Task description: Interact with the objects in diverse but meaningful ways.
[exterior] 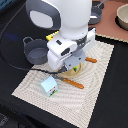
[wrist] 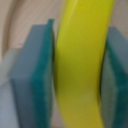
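Observation:
In the wrist view a yellow banana fills the gap between my gripper's two teal pads, and both pads press against its sides. In the exterior view my gripper is low over the middle of the woven placemat, and the arm hides most of the banana. The pale-blue and white milk carton stands on the mat towards the exterior view's left of the gripper. The dark grey handled pot sits off the mat at the left. A yellow packet shows behind the pot.
Two orange-handled utensils lie on the mat, one in front of the gripper and one at its right. A beige bowl and a grey pot stand at the back right. A black cable runs along the left.

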Tool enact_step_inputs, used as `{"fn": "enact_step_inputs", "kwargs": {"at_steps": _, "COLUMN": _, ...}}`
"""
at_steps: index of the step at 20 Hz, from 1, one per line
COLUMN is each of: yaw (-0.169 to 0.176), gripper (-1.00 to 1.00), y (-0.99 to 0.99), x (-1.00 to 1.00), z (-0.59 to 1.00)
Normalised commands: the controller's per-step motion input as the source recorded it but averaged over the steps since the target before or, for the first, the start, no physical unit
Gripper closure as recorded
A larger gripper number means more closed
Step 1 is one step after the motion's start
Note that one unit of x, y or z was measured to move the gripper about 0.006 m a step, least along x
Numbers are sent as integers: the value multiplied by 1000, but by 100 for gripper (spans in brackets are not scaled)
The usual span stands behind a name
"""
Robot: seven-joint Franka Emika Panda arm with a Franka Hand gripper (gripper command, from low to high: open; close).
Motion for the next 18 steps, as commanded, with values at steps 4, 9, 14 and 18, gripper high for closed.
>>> {"fn": "enact_step_inputs", "kwargs": {"at_steps": 4, "yaw": 60, "gripper": -100, "y": 240, "x": 73, "z": 955}}
{"fn": "enact_step_inputs", "kwargs": {"at_steps": 9, "yaw": 6, "gripper": -100, "y": 161, "x": 108, "z": 1000}}
{"fn": "enact_step_inputs", "kwargs": {"at_steps": 14, "yaw": 0, "gripper": -100, "y": 110, "x": 110, "z": 1000}}
{"fn": "enact_step_inputs", "kwargs": {"at_steps": 18, "yaw": -5, "gripper": -100, "y": 131, "x": 161, "z": 1000}}
